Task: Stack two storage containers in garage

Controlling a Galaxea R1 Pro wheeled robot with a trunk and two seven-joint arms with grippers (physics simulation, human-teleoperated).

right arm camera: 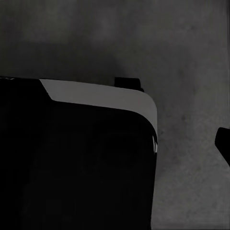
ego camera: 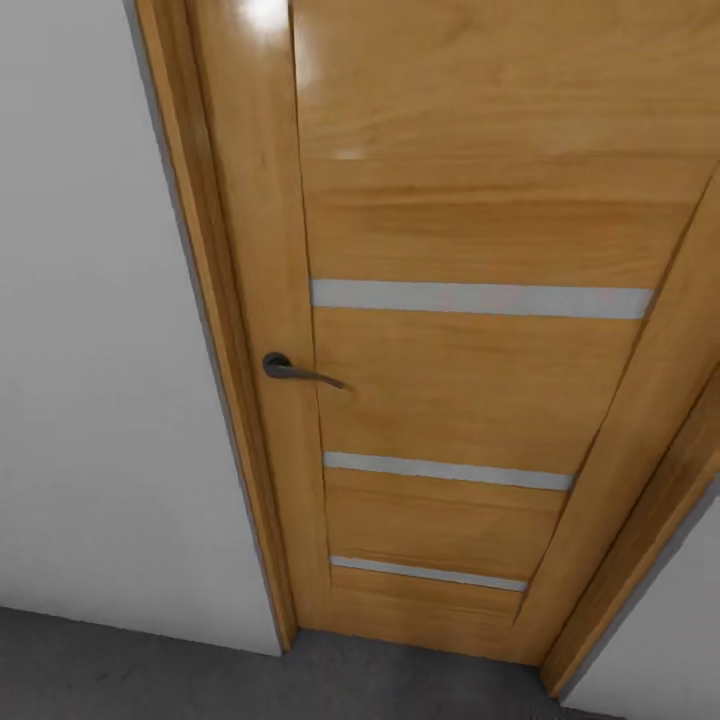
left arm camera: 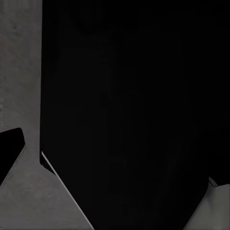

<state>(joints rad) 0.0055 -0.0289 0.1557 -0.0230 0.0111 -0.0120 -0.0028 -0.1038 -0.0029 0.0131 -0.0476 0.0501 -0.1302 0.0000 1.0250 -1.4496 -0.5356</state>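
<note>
No storage container shows in any view. The head view faces a shut wooden door [ego camera: 470, 330] with a dark lever handle [ego camera: 295, 370] and pale horizontal strips, set in a white wall [ego camera: 90, 350]. Rough dark-grey concrete floor [ego camera: 150, 670] runs along its foot. In the left wrist view a dark finger-like part [left arm camera: 9, 153] sits at the frame's edge over the grey floor [left arm camera: 19, 72]. The right wrist view has a similar dark tip [right arm camera: 223, 143] at its edge over the floor [right arm camera: 191, 57]. Neither wrist view makes the jaws' stance clear.
The door stands close ahead, its wooden frame [ego camera: 200, 300] on the left and another frame piece [ego camera: 640, 560] on the right. My own black body [left arm camera: 129, 120] with a pale-edged panel [right arm camera: 100, 96] takes up much of both wrist views.
</note>
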